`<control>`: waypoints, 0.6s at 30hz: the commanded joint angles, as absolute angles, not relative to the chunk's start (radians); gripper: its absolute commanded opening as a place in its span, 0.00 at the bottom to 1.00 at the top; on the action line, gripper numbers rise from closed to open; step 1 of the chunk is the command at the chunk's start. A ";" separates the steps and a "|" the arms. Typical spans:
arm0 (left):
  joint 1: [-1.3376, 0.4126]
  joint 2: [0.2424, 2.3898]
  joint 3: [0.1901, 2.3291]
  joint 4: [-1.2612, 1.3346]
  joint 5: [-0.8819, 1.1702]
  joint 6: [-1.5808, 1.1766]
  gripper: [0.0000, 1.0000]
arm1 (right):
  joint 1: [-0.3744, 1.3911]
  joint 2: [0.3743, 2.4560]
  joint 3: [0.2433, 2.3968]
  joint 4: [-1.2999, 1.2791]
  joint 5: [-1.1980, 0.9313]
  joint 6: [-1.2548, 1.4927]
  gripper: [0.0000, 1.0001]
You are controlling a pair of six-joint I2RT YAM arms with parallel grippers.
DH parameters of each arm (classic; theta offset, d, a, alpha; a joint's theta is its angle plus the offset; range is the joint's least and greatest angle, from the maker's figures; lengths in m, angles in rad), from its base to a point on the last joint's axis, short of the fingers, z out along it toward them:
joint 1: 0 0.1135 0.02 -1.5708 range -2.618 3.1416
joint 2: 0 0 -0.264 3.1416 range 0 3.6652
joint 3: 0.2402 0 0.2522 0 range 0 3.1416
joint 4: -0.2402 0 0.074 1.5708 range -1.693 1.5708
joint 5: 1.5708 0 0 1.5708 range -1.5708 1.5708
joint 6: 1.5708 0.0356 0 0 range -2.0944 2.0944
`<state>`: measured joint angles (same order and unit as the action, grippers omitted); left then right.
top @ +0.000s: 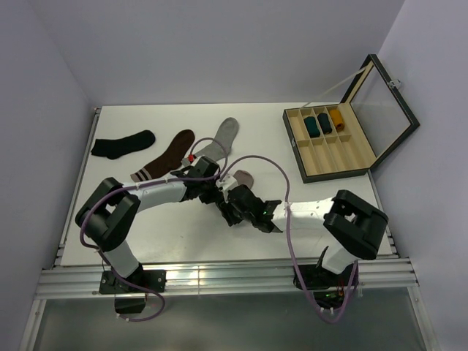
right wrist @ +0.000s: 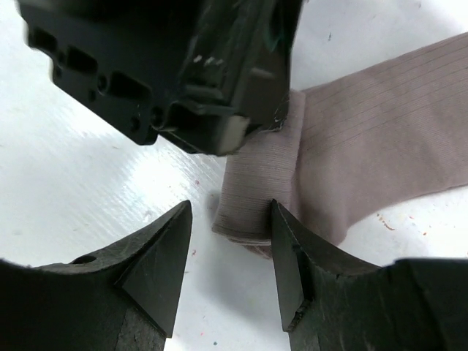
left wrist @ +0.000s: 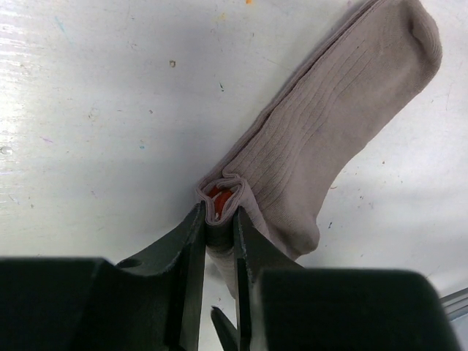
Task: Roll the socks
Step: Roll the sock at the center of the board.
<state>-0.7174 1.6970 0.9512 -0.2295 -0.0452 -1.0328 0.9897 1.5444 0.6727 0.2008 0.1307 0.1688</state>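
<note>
Left end effector [left wrist: 218,216] pinched tight — right end effector [right wrist: 230,208] half open, facing it, nearly touching.

Bright overhead light, table [left wrist: 88,88] glare, soft shadows

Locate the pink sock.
Top view: mid-table, the pink sock lies just nearer the arms than the grey sock, its folded end pinched in the left pincer.

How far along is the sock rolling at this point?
Barely begun. Three rolled socks sit in the box, but the pink sock shows only a first fold at its cuff, pinched by the left gripper; the right gripper is open beside that fold. The grey sock lies flat, untouched.
</note>
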 commanded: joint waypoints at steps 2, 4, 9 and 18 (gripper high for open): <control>-0.718 1.717 0.977 -0.262 -0.032 -1.008 0.05 | 1.019 1.604 0.729 0.192 0.212 0.137 0.54; -0.719 1.718 0.982 -0.262 -0.032 -1.006 0.05 | 1.022 1.621 0.739 0.180 0.230 0.133 0.53; -0.718 1.713 0.979 -0.259 -0.032 -1.006 0.06 | 1.029 1.664 0.750 0.164 0.253 0.144 0.42; -0.712 1.623 0.896 -0.176 -0.061 -1.048 0.40 | 0.993 1.669 0.778 0.107 0.068 0.216 0.00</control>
